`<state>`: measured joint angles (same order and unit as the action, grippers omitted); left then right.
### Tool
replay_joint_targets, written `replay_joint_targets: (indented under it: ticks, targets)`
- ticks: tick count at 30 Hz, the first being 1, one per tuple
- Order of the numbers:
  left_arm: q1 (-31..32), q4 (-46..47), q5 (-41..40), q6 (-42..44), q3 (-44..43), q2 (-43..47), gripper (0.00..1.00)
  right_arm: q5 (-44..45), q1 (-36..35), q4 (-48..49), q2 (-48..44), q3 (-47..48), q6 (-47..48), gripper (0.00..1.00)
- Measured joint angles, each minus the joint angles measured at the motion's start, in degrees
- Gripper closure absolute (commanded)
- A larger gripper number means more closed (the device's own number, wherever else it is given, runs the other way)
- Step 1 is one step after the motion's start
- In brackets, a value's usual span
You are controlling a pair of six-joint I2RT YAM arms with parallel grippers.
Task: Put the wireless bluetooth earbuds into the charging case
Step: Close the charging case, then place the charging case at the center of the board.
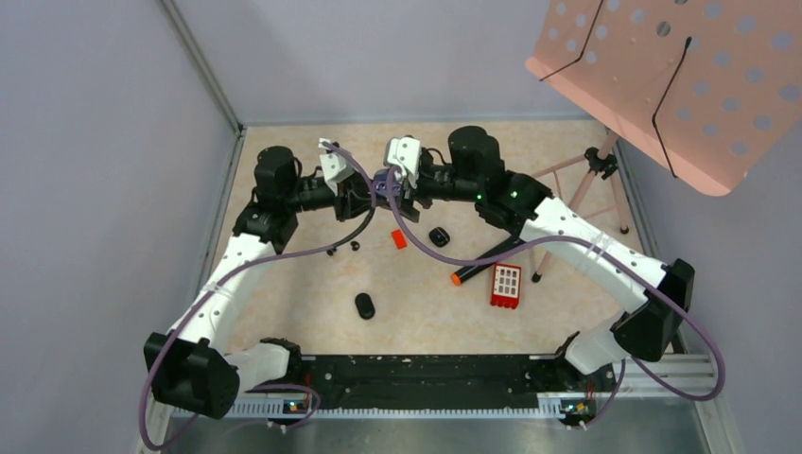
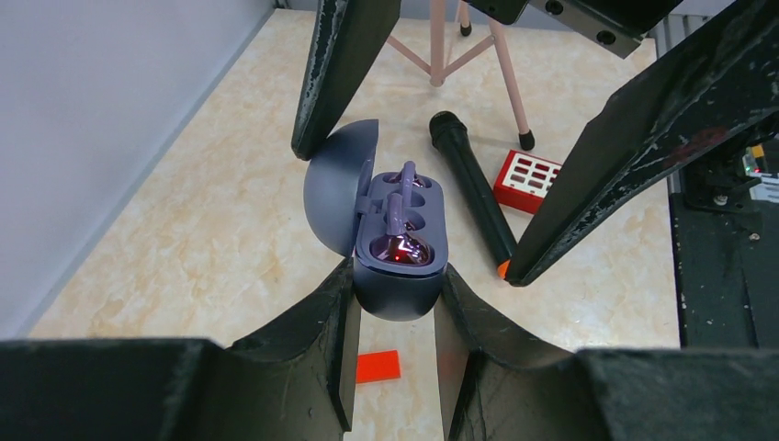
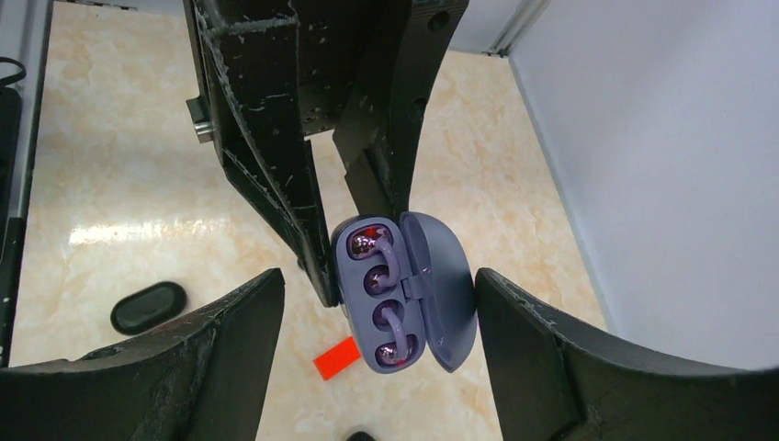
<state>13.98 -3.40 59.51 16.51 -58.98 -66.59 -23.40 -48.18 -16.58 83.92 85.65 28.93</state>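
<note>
Earbuds [image 3: 372, 253], two of them with pale purple hooks, sit one in each well of the charging case [image 3: 432, 294], and a small red light glows beside each. Both look seated flat rather than propped on the rim, so the inserting itself seems done for this pair.

That case is off the counter [image 2: 230, 230], in the air between the two arms, with its lid standing open to one side. The left pincer [image 2: 395, 285] is clenched on the body of the case, one finger on each flank. The right pincer [image 3: 378, 274] is released: its fingers stand wide on either side of the case, one touching its open lid.

What seems left is small: shutting the lid, if that counts as part of the job, and setting the case down.

On the counter below lie a black oval piece [image 1: 364, 305], a second dark piece [image 1: 438, 235] and some tinier black bits [image 1: 355, 246]. I cannot tell whether any of them are further buds. A red block [image 1: 506, 284], a black microphone [image 1: 487, 260] and a small red chip [image 1: 398, 238] lie nearby.
</note>
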Motion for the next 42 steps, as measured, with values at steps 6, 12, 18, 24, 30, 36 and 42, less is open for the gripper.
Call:
replay_joint_targets:
  ticks: [6,12,18,24,30,36,42]
  targets:
    - [0.22,1.62,-3.45,-5.16,0.00,-0.28,1.00,0.52,0.37,-0.37,-0.11,-0.02,0.04,0.26]
    - [0.15,4.28,-9.14,-11.89,0.11,-3.74,1.00,4.74,0.72,-1.11,-5.20,-3.17,-0.31,0.26]
    - [0.15,6.40,-9.99,-18.14,3.69,-8.59,1.00,7.89,7.96,-1.09,-13.35,-9.62,-6.19,0.26]
    - [0.35,6.29,-9.66,-23.08,8.87,-18.86,1.00,11.21,12.37,-3.30,-14.23,-16.92,-10.62,0.26]
    - [1.31,4.24,-9.11,-25.38,10.27,-27.47,1.00,11.61,12.48,-5.40,-13.97,-20.52,-12.85,0.26]
    - [3.15,0.63,-8.74,-24.48,8.70,-31.74,1.00,11.63,13.22,-5.57,-13.64,-20.52,-13.97,0.26]
    - [5.07,-1.77,-8.98,-23.85,8.63,-32.59,1.00,11.54,14.99,-5.60,-12.17,-20.52,-15.74,0.27]
